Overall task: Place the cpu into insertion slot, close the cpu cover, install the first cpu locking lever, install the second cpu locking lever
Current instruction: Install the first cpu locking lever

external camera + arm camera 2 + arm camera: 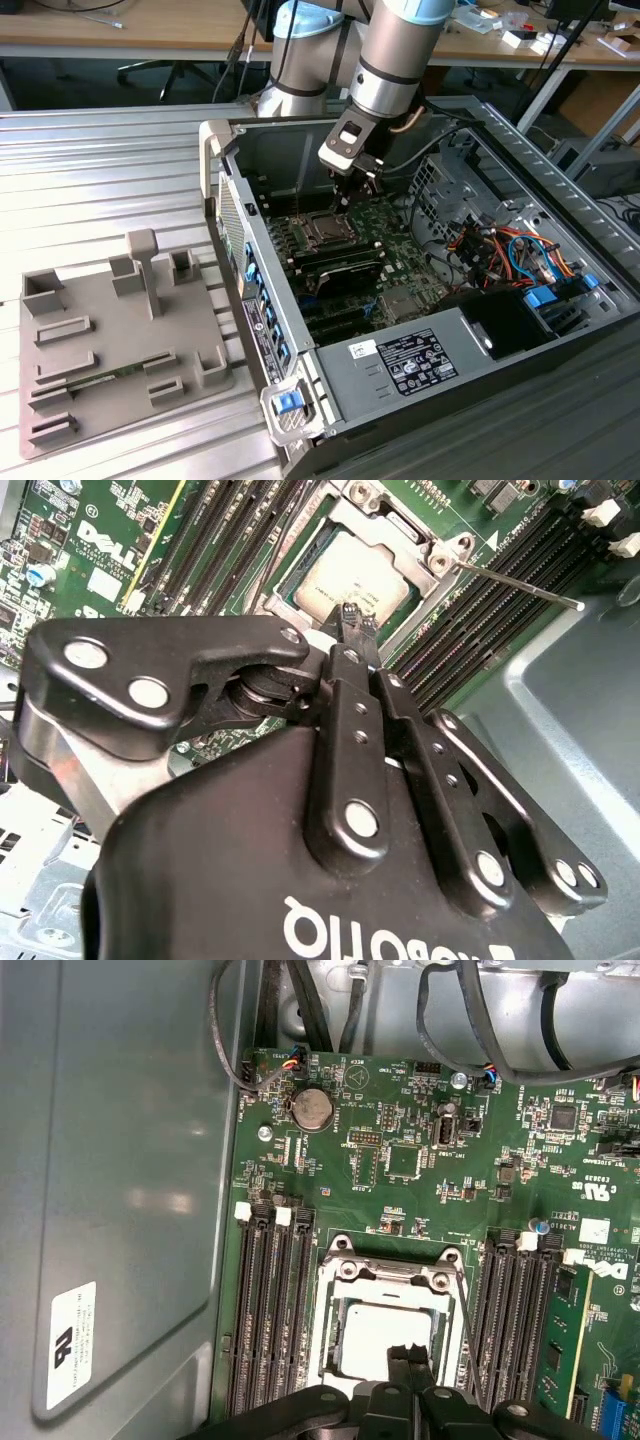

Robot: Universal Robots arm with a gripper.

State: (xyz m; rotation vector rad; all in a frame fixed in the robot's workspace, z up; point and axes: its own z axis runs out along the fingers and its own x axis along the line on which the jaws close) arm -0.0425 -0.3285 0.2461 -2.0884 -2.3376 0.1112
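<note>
Found the cpu (350, 575) lying flat in the insertion slot (322, 228), pale silvery-grey face up with faint dark marks on it. Saw the cpu cover (400, 525) down around it as a shiny metal frame, seemingly flat, though partly hidden. Noted a thin locking lever (520, 585) jutting out across the memory slots (470, 605). Caught the gripper (355, 620) just above the cpu's edge, fingertips pinched together on nothing, over the green motherboard (420, 1160).
</note>
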